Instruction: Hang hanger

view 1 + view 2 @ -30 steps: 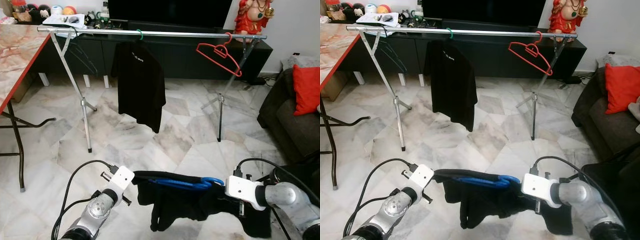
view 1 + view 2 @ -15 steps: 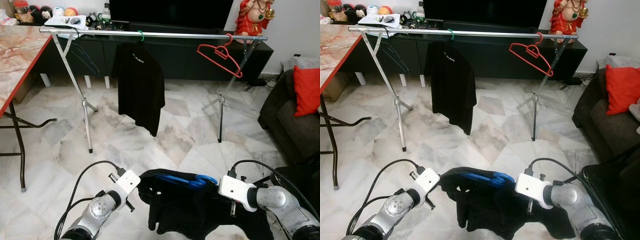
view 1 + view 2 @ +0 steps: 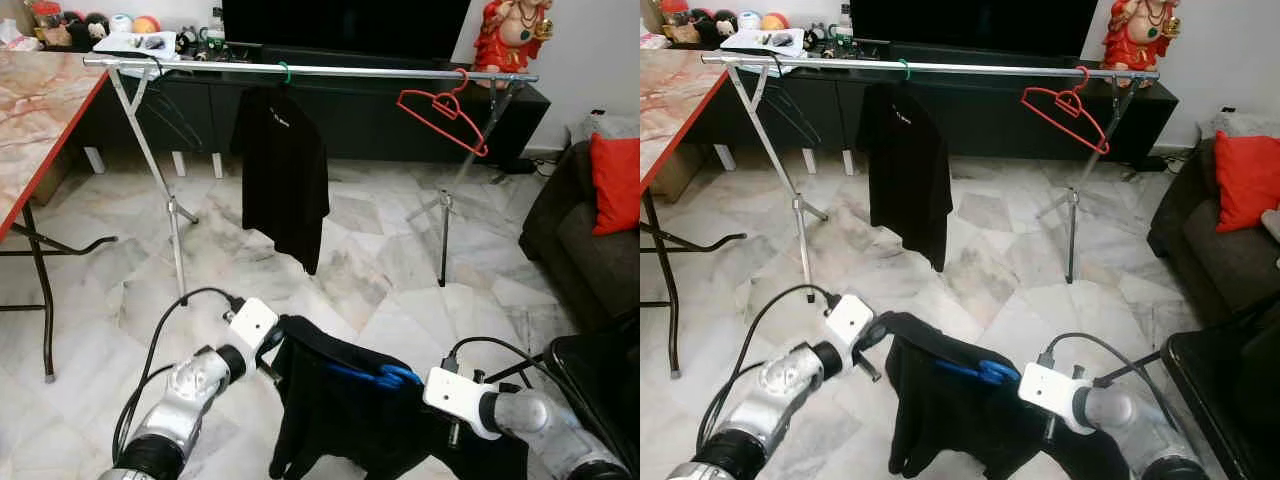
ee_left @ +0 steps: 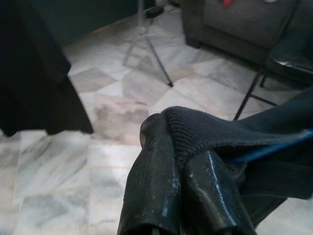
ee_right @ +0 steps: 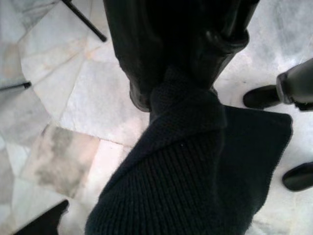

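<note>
A black knitted garment point(image 3: 360, 420) on a blue plastic hanger point(image 3: 385, 376) is held low over the marble floor point(image 3: 330, 270), well short of the long silver clothes rail point(image 3: 300, 70). The left gripper point(image 4: 188, 196) is closed on one knit shoulder edge; the right gripper point(image 5: 195, 63) is pinched on the other. For a clean hang, both shoulders should be raised level and the hook brought over bare rail between the hanging black T-shirt point(image 3: 283, 170) and the red empty hanger point(image 3: 445, 108).
</note>
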Available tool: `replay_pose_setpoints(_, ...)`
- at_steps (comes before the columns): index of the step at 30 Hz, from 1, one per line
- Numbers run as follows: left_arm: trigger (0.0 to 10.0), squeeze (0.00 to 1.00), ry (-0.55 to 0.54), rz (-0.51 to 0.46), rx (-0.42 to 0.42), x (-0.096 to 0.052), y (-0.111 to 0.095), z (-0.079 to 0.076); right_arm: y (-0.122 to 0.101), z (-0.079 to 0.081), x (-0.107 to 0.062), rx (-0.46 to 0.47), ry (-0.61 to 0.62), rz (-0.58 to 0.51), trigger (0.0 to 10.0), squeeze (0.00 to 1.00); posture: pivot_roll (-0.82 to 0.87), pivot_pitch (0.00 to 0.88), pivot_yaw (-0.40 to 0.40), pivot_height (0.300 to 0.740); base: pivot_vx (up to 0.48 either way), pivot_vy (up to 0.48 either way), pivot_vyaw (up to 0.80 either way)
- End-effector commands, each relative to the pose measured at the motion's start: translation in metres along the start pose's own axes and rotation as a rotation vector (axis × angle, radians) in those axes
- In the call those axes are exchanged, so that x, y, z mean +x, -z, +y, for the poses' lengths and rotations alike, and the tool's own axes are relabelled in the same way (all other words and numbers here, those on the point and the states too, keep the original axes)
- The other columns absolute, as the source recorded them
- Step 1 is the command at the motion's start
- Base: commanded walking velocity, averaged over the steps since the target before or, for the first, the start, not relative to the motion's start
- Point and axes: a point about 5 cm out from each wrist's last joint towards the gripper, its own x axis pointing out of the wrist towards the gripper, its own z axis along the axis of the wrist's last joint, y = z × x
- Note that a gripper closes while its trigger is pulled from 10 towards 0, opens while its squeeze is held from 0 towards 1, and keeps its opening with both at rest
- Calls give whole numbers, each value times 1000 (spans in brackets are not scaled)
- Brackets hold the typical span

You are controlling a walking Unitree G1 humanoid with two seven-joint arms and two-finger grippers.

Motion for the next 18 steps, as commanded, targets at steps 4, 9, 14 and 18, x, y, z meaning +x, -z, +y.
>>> replay_pose_setpoints(4,0,0,106,-4,0,1,-5,-12,-2,-9,0,172,93,-44,0,0,-58,117,-81,740,0,0,0)
replay_pose_setpoints(9,0,0,328,-13,-14,-5,-19,-37,-16,-10,8,362,140,-152,0,0,-50,112,-81,740,0,0,0)
replay_pose_setpoints(14,0,0,379,-46,-36,-4,-29,-46,-21,-10,12,347,153,-146,0,0,-45,114,-80,740,0,0,0)
replay_pose_setpoints(18,627,71,474,-39,-43,-6,-34,-57,-33,-16,13,374,177,-205,0,0,-43,117,-78,740,0,0,0)
